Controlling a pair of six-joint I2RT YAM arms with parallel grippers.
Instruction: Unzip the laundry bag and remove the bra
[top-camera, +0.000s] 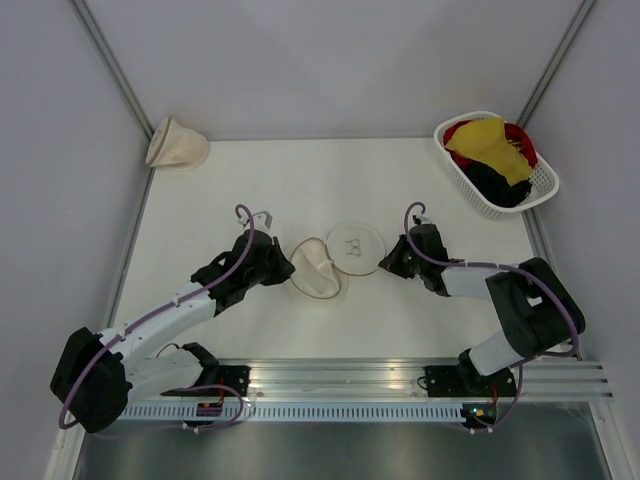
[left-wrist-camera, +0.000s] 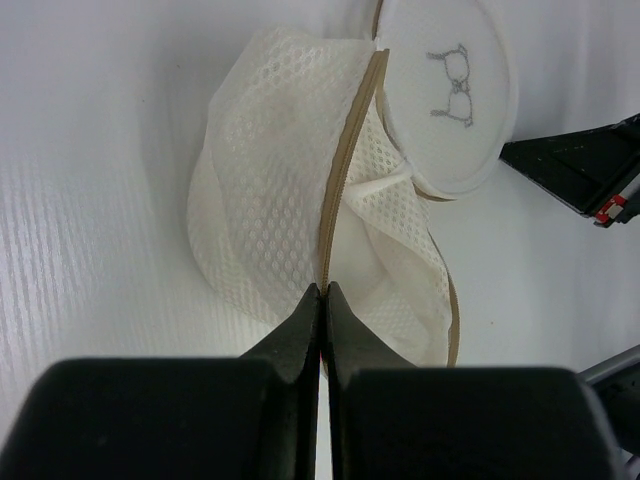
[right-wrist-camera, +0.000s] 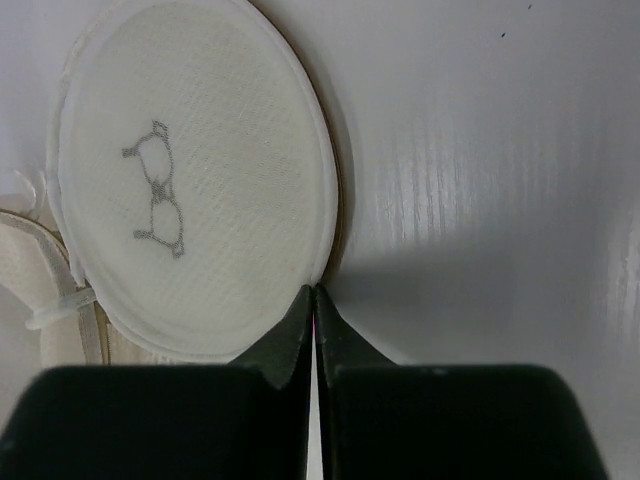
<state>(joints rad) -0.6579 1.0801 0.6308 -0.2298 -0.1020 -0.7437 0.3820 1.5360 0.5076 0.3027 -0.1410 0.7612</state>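
The laundry bag lies mid-table, unzipped and spread in two halves. Its round face with the black spectacles mark (top-camera: 356, 243) lies on the right and the open mesh half (top-camera: 316, 270) on the left. My left gripper (top-camera: 290, 268) is shut on the tan zipper edge (left-wrist-camera: 340, 190) of the mesh half (left-wrist-camera: 265, 170). My right gripper (top-camera: 386, 262) is shut at the rim of the marked disc (right-wrist-camera: 190, 180), tips pinched together (right-wrist-camera: 315, 292). The mustard-yellow bra (top-camera: 488, 140) lies in the white basket at the far right.
The white basket (top-camera: 462, 172) also holds a red garment (top-camera: 520, 135) and a black garment (top-camera: 500, 185). A cone-shaped cream bag (top-camera: 177, 143) lies at the far left corner. Grey walls enclose the table. The right gripper's body shows in the left wrist view (left-wrist-camera: 580, 165).
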